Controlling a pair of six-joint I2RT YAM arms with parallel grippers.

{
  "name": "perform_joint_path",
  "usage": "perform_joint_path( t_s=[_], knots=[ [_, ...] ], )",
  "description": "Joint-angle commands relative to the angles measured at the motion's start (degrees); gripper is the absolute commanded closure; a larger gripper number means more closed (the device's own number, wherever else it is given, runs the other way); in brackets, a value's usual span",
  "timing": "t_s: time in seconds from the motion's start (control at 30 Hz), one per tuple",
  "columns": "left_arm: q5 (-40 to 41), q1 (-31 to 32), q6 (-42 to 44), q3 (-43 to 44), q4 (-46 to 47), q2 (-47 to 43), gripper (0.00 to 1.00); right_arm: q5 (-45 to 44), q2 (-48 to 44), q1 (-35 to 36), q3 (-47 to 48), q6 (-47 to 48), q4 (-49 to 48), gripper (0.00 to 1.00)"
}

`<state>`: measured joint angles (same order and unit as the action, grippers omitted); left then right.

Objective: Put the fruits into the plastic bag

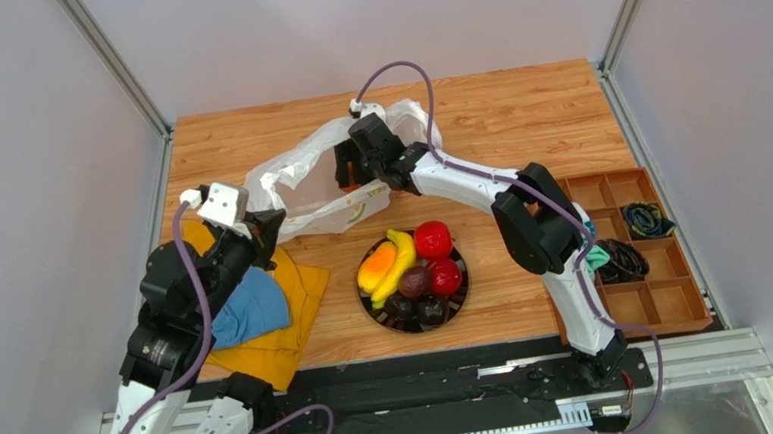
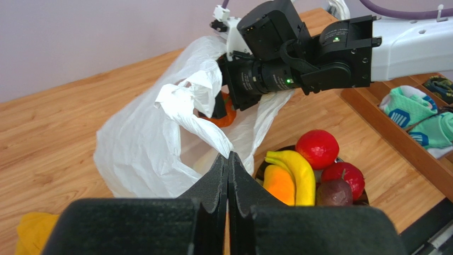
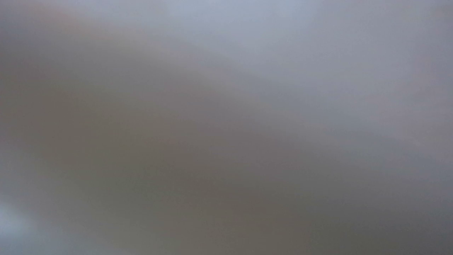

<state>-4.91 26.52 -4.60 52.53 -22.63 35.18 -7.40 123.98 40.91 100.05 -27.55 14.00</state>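
Seen from above the desk [image 1: 526,116], the left arm [image 1: 172,306] reaches to the near corner of the plastic bag [image 1: 294,179], which sits crumpled toward the far side with its mouth lifted open, while the right arm [image 1: 467,184] stretches across and buries its jaws in that mouth; just in front of the bag a black plate [image 1: 369,307] carries the waiting fruits, a banana [image 1: 400,259], a mango [image 1: 375,270], two red round ones [image 1: 431,239] and several dark round ones [image 1: 414,282], with a blue cloth [image 1: 250,309] lying on a yellow cloth [image 1: 303,283] to the left and a wooden tray [image 1: 645,299] at the right edge. From the left wrist, the left jaws are pressed together on a fold of the bag's rim, holding it up, and the right jaws stand spread around a ribbed orange fruit [image 2: 229,116] just inside the opening, gripping it by the look of it. The right wrist view gives only grey blur, and nothing can be made out there. By my reading the job is barely begun: one fruit is at the bag's mouth and not yet let go, every fruit on the plate has yet to be moved, and whether anything already lies deeper in the bag cannot be seen
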Motion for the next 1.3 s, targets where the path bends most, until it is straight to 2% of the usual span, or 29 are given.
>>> perform_joint_path(
  t_s=[0.0, 0.2, 0.3, 0.33, 0.47, 0.63, 0.8, 1.1, 1.27],
  knots=[
    [2.89, 0.11, 1.17, -0.15, 3.3, 0.59, 1.0, -5.79, 1.35, -1.0, 4.63, 3.46, 4.71, 0.51],
    [1.92, 0.11, 0.82, 1.17, 1.1, 4.45, 1.0, -5.08, 1.61, -1.53, 6.56, 4.17, 7.88, 0.44],
    [0.87, 0.11, 0.73, 1.43, 0.84, 5.25, 1.0, -4.12, 1.79, -1.62, 7.53, 4.52, 9.2, 0.31],
    [0.69, 0.11, 0.82, 1.43, 0.84, 5.42, 1.0, -3.59, 1.79, -1.62, 7.79, 4.78, 9.38, 0.18],
    [0.43, 0.11, 0.73, 1.52, 0.57, 5.95, 1.0, -2.8, 1.96, -1.62, 9.02, 5.4, 10.96, 0.04],
    [0.16, 0.11, 0.73, 1.52, 0.57, 6.22, 1.0, -2.62, 1.79, -1.71, 9.29, 5.93, 11.31, 0.0],
    [0.25, 0.11, 0.73, 1.52, 0.57, 6.39, 1.0, -1.57, 1.17, -1.71, 8.76, 6.28, 10.88, 0.01],
    [2.88, 0.11, 0.21, 2.13, -1.01, 8.33, 1.0, 11.42, -6.46, -1.27, 1.3, 5.75, 2.18, 0.05],
    [3.5, 0.11, -0.14, 2.49, -1.8, 9.47, 1.0, 13.99, -11.74, 0.14, -3.88, 6.98, -1.95, 0.04]
  ],
)
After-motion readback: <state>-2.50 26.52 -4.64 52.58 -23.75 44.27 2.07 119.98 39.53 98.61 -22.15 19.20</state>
